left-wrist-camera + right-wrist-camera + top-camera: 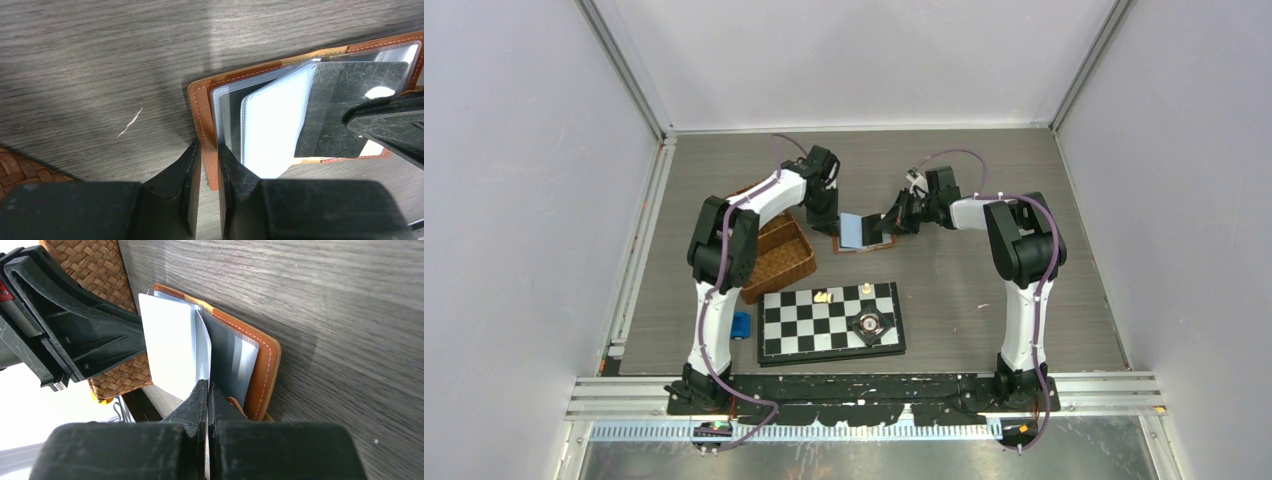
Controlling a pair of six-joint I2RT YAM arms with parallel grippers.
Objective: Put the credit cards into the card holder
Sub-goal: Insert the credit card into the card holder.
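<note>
your worktop (984,290) carries a chessboard (824,335) near the arm bases and a wicker basket (779,268) at the left. behind them, mid-worktop between the two arms, is the card holder (200,115). it lies open and flat, tan cover down, and its clear sleeves are fanned up. in the top view its long axis runs left to right, with one end toward each arm. a white sleeve (272,130) stands up from it, and you cannot tell whether a card already sits inside. the one card (345,110) you can follow is grey and glossy. it is tilted up over the open holder, with its free edge toward the left arm at the mouth of the sleeves and its held end toward the right arm. it looks not yet pushed home, so judge the task as mid-insertion: this card has to be seated, and no loose cards show on the worktop. your right pincer (207,386) is pressed together on that card, seen nearly edge-on from its wrist. your left pincer (209,150) stands a narrow slit apart with the holder's cover edge in the slit. you cannot tell whether it actually bites.
</note>
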